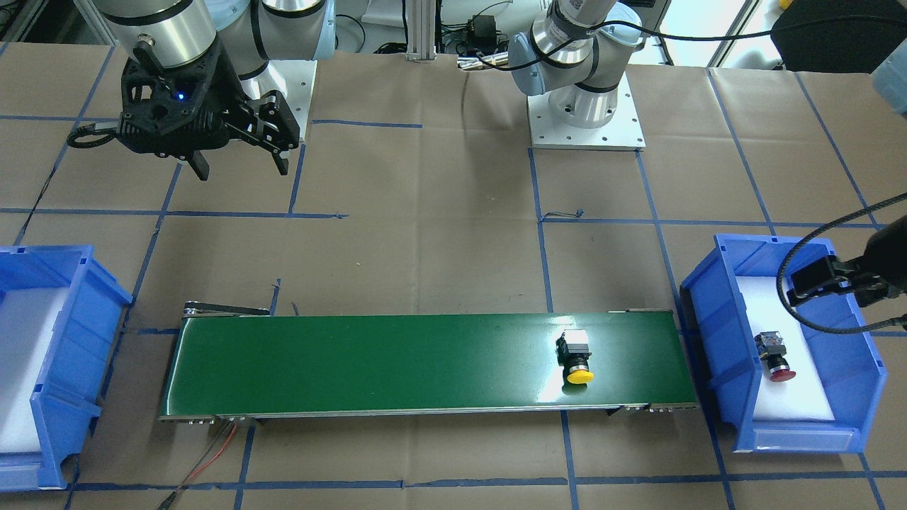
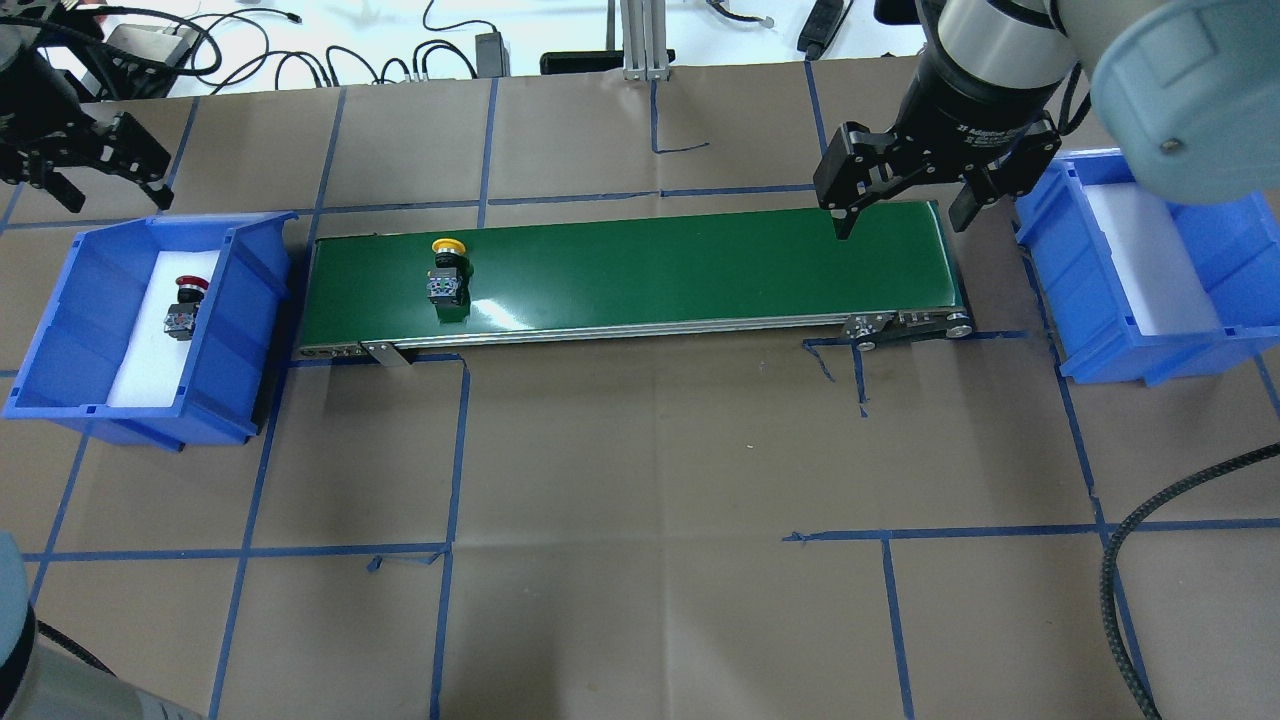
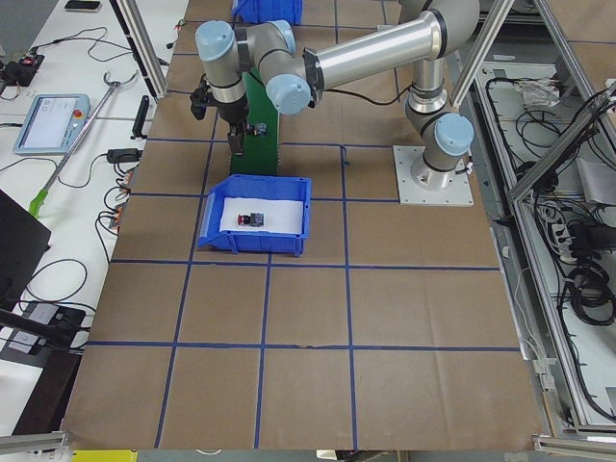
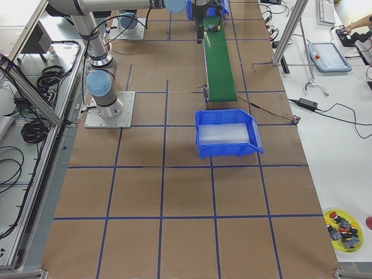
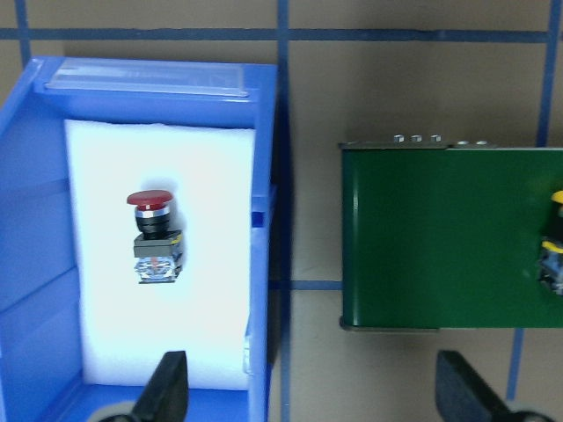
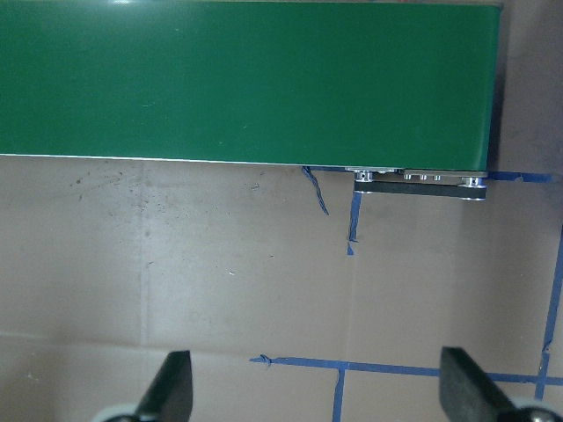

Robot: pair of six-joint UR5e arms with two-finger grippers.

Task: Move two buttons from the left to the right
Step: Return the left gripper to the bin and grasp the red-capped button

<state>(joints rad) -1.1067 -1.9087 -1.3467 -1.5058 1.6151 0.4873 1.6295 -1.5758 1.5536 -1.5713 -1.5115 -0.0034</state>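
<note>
The yellow-capped button (image 2: 447, 270) lies on its side on the green conveyor belt (image 2: 650, 270), near the belt's left end; it also shows in the front view (image 1: 575, 358). The red-capped button (image 2: 185, 305) lies on white foam in the left blue bin (image 2: 240, 300) and shows in the left wrist view (image 5: 154, 239). My left gripper (image 2: 110, 190) is open and empty, hovering by the left bin's right side. My right gripper (image 2: 900, 222) is open and empty above the table just in front of the belt's right end.
The right blue bin (image 2: 1060, 270) with white foam stands past the belt's right end and holds no button. Blue tape lines cross the brown table. A black braided cable (image 2: 1150, 520) loops in at the front right.
</note>
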